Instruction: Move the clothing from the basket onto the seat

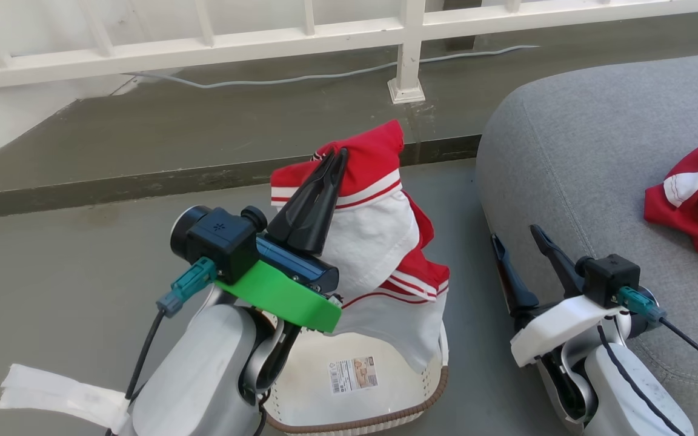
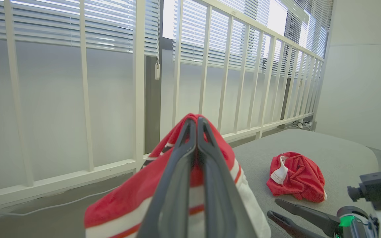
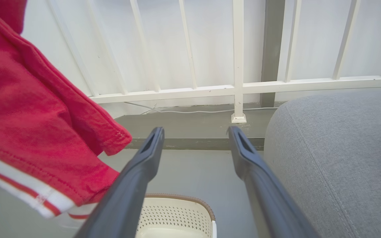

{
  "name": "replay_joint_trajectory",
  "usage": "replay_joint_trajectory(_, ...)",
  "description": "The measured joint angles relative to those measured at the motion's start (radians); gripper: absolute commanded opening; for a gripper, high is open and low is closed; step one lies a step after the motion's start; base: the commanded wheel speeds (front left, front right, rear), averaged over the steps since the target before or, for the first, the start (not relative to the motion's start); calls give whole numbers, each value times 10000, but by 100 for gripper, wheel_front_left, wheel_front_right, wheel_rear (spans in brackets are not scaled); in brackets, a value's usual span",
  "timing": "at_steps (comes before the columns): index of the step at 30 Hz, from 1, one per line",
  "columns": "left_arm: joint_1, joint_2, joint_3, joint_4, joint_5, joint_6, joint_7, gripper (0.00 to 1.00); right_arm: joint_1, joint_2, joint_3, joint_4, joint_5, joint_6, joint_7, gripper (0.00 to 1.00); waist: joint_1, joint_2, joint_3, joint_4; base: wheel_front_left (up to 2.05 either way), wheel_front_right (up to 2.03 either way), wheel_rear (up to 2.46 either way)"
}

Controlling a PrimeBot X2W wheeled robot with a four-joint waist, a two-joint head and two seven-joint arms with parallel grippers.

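Your left gripper [image 1: 335,158], nearest you, is pinched tight on the top fold of a red-and-white garment [image 1: 379,230]. The cloth hangs from it, white lower edge down at the rim of the basket [image 1: 385,415]; whether it has cleared that rim I can't quite tell. Lift higher before swinging toward your right, so the tail doesn't drag the basket along. Your right gripper [image 1: 514,235] stands spread and empty just beside the seat [image 1: 567,139]; bring it in to take hold of the hanging cloth. Release near the red garment [image 1: 697,200] lying farther along the seat.
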Motion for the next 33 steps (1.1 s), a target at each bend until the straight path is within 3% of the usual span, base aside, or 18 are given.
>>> replay_joint_trajectory(8, 175, 59, -8, -213, 38, 90, 92, 0, -2, 2, -10, -201, 0, -31, 0, 100, 0, 0, 16, -13, 0, 0, 0)
replay_joint_trajectory(15, 198, 81, -19, -412, 54, 180, 130, 0, -133, 33, 171, -1172, -40, -15, 0, 100, 0, 0, 45, -7, 0, 0, 0)
replay_joint_trajectory(16, 202, 90, -27, -449, 67, 209, 205, 0, -438, 67, 313, -1845, -109, 33, 0, 100, 0, 0, 46, -7, 0, 0, 0)
replay_joint_trajectory(21, 273, 113, -33, -464, 69, 265, 211, 0, -698, 144, 892, -2744, -71, 203, -2, 100, 0, 0, 24, -25, 0, 0, 0)
replay_joint_trajectory(33, 376, 140, -71, -677, 127, 303, 293, 0, -572, 228, 2805, -3325, 635, 382, 968, 100, 0, 0, -46, 10, 0, 0, 0)
